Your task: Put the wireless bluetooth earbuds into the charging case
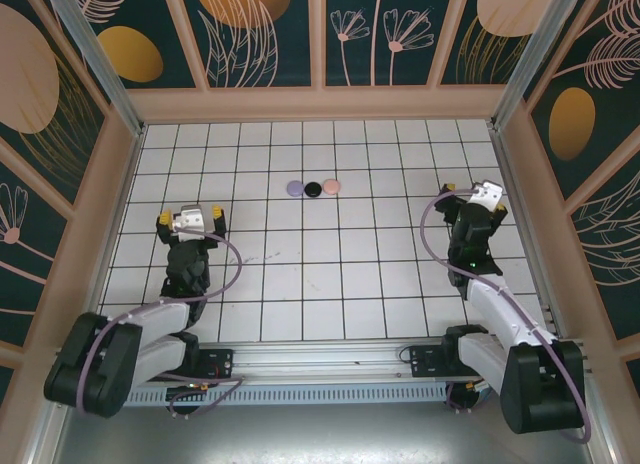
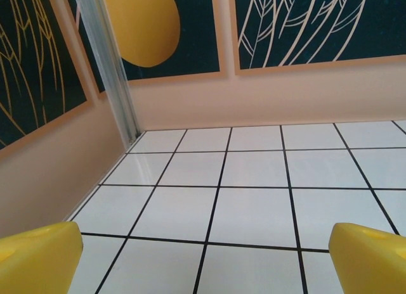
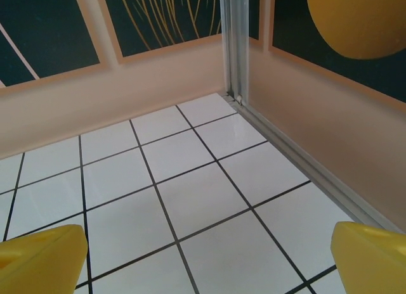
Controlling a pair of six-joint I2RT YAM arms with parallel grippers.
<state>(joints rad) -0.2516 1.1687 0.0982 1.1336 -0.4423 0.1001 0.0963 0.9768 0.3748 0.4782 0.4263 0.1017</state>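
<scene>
Three small round charging cases lie in a row on the white tiled floor at the middle back: lilac (image 1: pixel 294 188), black (image 1: pixel 313 189) and pale pink (image 1: pixel 332 186). All three look closed. The earbuds are hidden. My left gripper (image 1: pixel 190 219) hovers at the left, well short of the cases, open, with nothing between its yellow fingertips (image 2: pixel 38 259). My right gripper (image 1: pixel 473 191) stands at the right, level with the row and far from it, also open and empty. The left wrist view has the left gripper (image 2: pixel 206 262) over bare tiles, and the right gripper (image 3: pixel 206 259) likewise.
Peach walls (image 1: pixel 320 104) with dark floral panels close in the floor on three sides. An aluminium post (image 2: pixel 111 72) stands in the back left corner and another post (image 3: pixel 238 47) in the back right. Tiles lie bare between the arms.
</scene>
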